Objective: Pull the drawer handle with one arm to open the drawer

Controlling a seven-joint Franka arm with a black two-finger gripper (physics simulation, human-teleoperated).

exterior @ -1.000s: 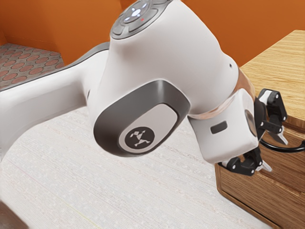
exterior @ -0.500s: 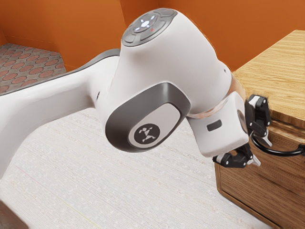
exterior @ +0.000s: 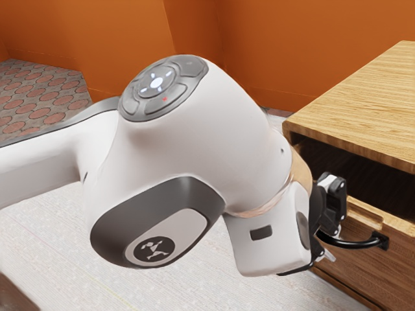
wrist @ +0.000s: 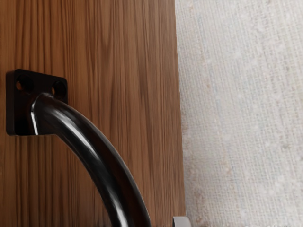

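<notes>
One black gripper [exterior: 326, 243] sits at the drawer handle [exterior: 355, 244] — clamped or loose, one cannot tell — with the wooden drawer [exterior: 379, 278] partly out.

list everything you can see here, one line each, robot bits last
cabinet: one, light wood top, exterior view's right
drawer: one, brown wood, partly out of the cabinet
handle: one, black, on the drawer front
surface: one, whitish, textured, under the arm and cabinet
wall: one, orange, behind everything
tiled floor: one patch, red-brown pattern, exterior view's upper left
arm: one, white and grey, from the exterior view's left
claw: one, black, at the handle
</notes>
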